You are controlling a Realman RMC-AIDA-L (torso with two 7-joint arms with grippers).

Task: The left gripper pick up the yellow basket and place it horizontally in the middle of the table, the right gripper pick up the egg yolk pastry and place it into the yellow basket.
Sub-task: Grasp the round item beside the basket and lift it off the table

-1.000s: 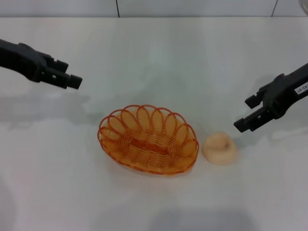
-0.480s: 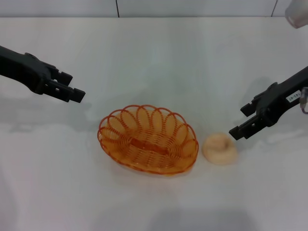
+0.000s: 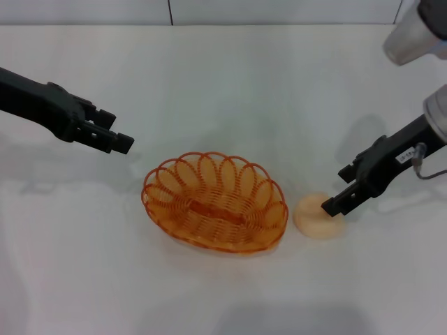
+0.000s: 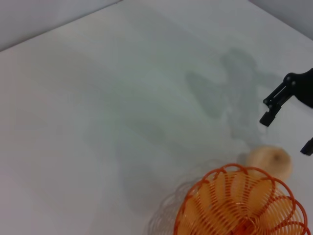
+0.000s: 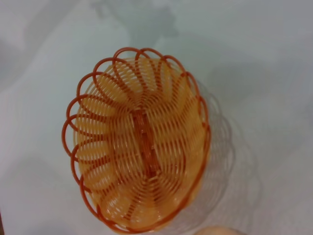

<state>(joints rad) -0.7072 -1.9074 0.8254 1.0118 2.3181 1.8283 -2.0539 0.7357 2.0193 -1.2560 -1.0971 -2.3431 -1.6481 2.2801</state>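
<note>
Head view: basket (image 3: 215, 202) lies empty on the table (image 3: 230, 84), pastry (image 3: 316, 218) just beside it. Right gripper (image 3: 341, 191), fingers spread, hangs over the pastry with its lower fingertip (image 3: 330, 206) at the pastry's top. Left gripper (image 3: 115, 134) hovers apart from the basket; its fingers are spread.

The basket (image 3: 214, 202) looks like glossy orange-yellow plastic-coated wire, woven in thin smooth strands with open gaps between them. The pastry (image 3: 316, 218) has a matt, smooth, pale cream surface like dough. The counter (image 3: 230, 84) is plain white, matt and smooth, taking soft shadows. Both the left claw (image 3: 120, 142) and the right claw (image 3: 334, 204) appear to be matt black plastic. A silver-grey joint (image 3: 416, 31) above the right arm looks like smooth metal with a dull sheen.
</note>
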